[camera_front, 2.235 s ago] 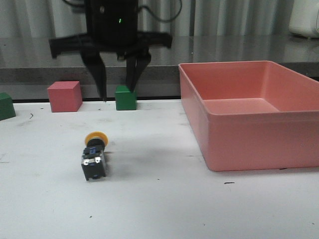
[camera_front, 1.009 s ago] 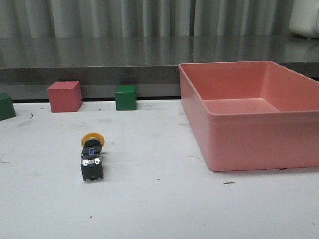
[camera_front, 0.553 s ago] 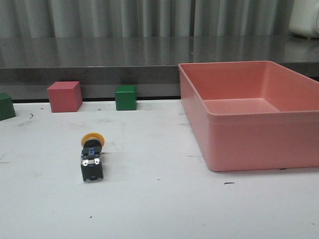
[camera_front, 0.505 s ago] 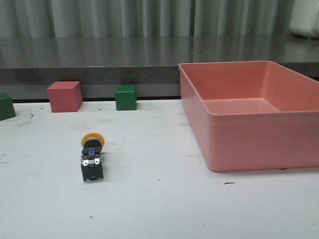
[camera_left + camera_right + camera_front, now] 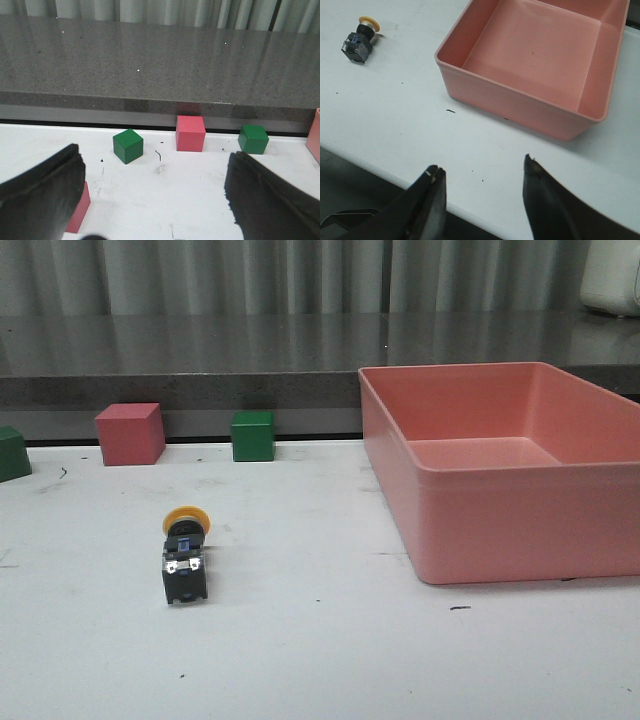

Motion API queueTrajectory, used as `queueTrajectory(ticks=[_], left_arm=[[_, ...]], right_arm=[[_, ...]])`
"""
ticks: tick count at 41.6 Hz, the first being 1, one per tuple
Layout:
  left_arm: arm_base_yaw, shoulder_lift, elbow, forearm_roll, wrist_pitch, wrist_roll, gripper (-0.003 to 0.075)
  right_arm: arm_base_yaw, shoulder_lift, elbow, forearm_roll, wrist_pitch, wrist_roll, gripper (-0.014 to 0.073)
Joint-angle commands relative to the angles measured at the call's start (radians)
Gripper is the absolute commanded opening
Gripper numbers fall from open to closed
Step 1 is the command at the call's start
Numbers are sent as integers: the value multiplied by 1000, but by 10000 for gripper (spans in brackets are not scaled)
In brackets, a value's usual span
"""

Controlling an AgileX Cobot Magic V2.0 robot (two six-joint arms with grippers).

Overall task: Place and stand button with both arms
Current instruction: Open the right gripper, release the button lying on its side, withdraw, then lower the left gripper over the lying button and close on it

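The button point(image 5: 185, 558) lies on its side on the white table, left of centre, its yellow cap pointing to the back and its black base toward the front. It also shows in the right wrist view point(image 5: 360, 37), far from the fingers. Neither arm shows in the front view. My left gripper point(image 5: 152, 172) is open and empty, its fingers wide apart above the table's back left. My right gripper point(image 5: 482, 169) is open and empty above the table's front edge.
A large pink bin point(image 5: 500, 465) stands at the right and also shows in the right wrist view point(image 5: 535, 65). A pink cube point(image 5: 130, 433) and green cubes point(image 5: 252, 435) point(image 5: 12, 452) line the back. A dark counter point(image 5: 200, 350) runs behind. Another pink cube point(image 5: 79, 212) sits by my left finger.
A gripper that hung over the green cube at the back 2.2 s ago has left the front view. The button has turned slightly; since one second ago nothing has moved.
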Motion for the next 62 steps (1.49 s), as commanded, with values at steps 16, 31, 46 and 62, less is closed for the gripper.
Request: queueTrajectory(ticks=[16,31,46,62], left_arm=[[-220,233,-266,-161,140,160,566],[-386,636,-447,-161,288,156,566],[-392,1052,-706,-161,508,-14,567],[-464,1325,-853,-100,511,-224,567]], right_arm=[[-6,3,-23,0,-54,-11,384],[-6,3,-23,0,-54,-11,384],[-6,3,-23,0,-53,-11,384],[-6,3,-23,0,-53,-11,384]])
